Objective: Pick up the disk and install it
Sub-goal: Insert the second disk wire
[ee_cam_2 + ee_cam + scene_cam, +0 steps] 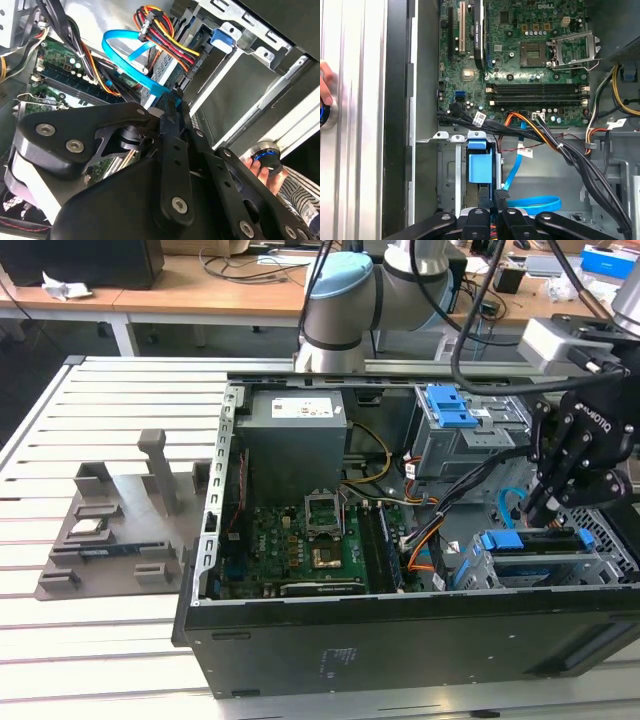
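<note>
The disk [535, 543] lies flat in the metal drive cage [600, 565] at the front corner of the open computer case, on the exterior view's right, its blue frame showing at both ends. In the first wrist view the frame's blue end [481, 167] sits in the cage slot. My gripper [540, 510] hangs just above the disk's inner end with its fingers pressed together and nothing between them. Both wrist views show the closed black fingertips [498, 196] [172, 100] beside the cage; whether they touch the disk I cannot tell.
A blue flat cable [535, 202] and coloured wire bundles [165, 35] run close to the fingers. The case also holds a motherboard [310, 540], a grey power supply [295, 440] and a blue-latched upper cage [450, 405]. A grey fixture [110, 530] lies on the slatted table. A hand [324, 85] rests on a button.
</note>
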Robot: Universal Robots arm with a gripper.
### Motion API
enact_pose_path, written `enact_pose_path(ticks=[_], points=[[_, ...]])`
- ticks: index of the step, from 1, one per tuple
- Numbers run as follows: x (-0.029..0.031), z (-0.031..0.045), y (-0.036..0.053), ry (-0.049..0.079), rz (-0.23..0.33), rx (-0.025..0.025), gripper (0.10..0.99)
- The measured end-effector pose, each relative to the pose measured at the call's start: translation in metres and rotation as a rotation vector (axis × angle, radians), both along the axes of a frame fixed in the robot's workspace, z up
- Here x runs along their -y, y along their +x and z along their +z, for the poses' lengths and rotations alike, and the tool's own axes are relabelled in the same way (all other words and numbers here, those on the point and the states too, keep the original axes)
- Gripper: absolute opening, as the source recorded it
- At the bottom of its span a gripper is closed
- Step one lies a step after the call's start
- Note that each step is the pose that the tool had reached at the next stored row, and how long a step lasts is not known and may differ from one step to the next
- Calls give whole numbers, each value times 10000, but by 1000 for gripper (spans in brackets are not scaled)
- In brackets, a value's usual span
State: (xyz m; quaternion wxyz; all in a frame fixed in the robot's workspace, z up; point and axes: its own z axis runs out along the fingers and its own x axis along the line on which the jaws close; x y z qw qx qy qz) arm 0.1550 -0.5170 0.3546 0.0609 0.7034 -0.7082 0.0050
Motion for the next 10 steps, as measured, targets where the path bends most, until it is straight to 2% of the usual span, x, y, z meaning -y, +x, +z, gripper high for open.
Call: enact_pose_path(ticks=[10], points=[[8,-79,53,-5,199,0,161]])
